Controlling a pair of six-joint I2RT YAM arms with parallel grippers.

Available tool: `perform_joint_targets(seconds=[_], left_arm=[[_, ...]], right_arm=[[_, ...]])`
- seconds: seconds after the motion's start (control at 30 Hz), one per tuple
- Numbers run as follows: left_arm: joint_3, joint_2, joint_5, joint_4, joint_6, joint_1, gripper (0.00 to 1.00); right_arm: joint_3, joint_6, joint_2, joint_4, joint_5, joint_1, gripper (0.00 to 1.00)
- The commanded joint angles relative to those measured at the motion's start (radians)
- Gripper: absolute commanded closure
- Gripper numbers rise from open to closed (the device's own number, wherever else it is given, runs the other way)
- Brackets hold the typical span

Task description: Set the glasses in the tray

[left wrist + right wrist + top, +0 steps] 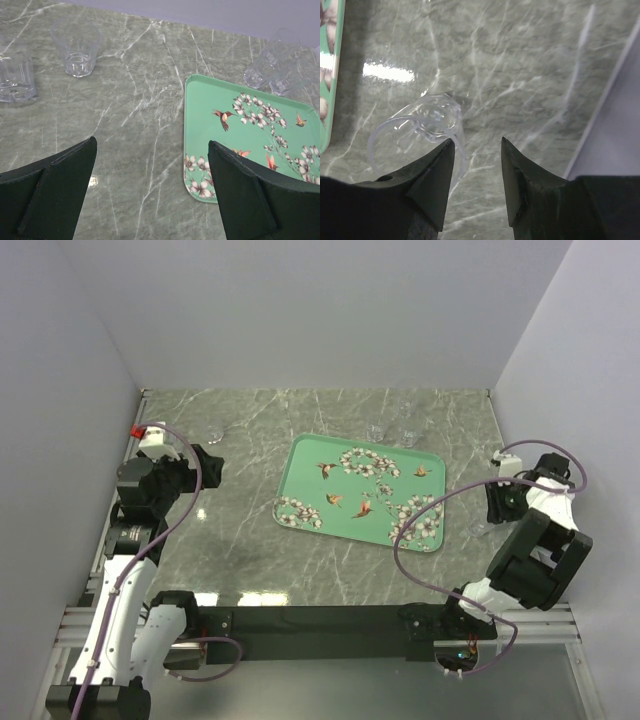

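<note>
The mint-green tray with blossoms and birds lies mid-table and holds no glasses. Two clear glasses stand just behind its far edge; they also show in the left wrist view. Two more glasses stand at the far left of that view. My left gripper is open and empty over bare table left of the tray. My right gripper is open, right of the tray. A fifth glass stands at its left fingertip. The glass's right rim lies between the jaws, not clamped.
The table is grey-green marble, walled in white on three sides. The right wall is close beside my right gripper. The tray's edge shows at the left of the right wrist view.
</note>
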Motion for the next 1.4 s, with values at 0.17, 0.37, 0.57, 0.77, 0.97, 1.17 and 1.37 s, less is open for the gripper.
perform_joint_targets(seconds=[0.17,0.37,0.57,0.77,0.97,1.17,1.37], left_arm=[[0.001,-0.024,0.007,0.038,0.019,-0.001,0.01],[0.006,-0.037,-0.03,0.029,0.019,-0.001,0.01],[0.006,-0.073,-0.137,0.015,0.01,-0.001,0.0],[0.006,-0.096,-0.165,0.012,0.006,-0.001,0.01],[0.007,-0.101,-0.173,0.011,0.004,-0.001,0.01],[0.007,-0.099,-0.17,0.011,0.004,-0.001,0.01],[0.009,-0.104,-0.17,0.011,0.006,-0.001,0.01]], right_arm=[[-0.003,0.017,0.056,0.015,-0.049,-0.005,0.73],[0.003,0.043,0.033,0.026,-0.062,-0.006,1.0],[0.015,0.087,-0.095,0.053,-0.073,-0.006,1.0],[0.085,0.141,-0.169,0.014,-0.128,0.011,1.0],[0.121,0.198,-0.201,-0.01,-0.162,0.101,1.0],[0.141,0.265,-0.188,0.004,-0.165,0.231,1.0],[0.201,0.328,-0.085,0.03,-0.142,0.334,1.0]])
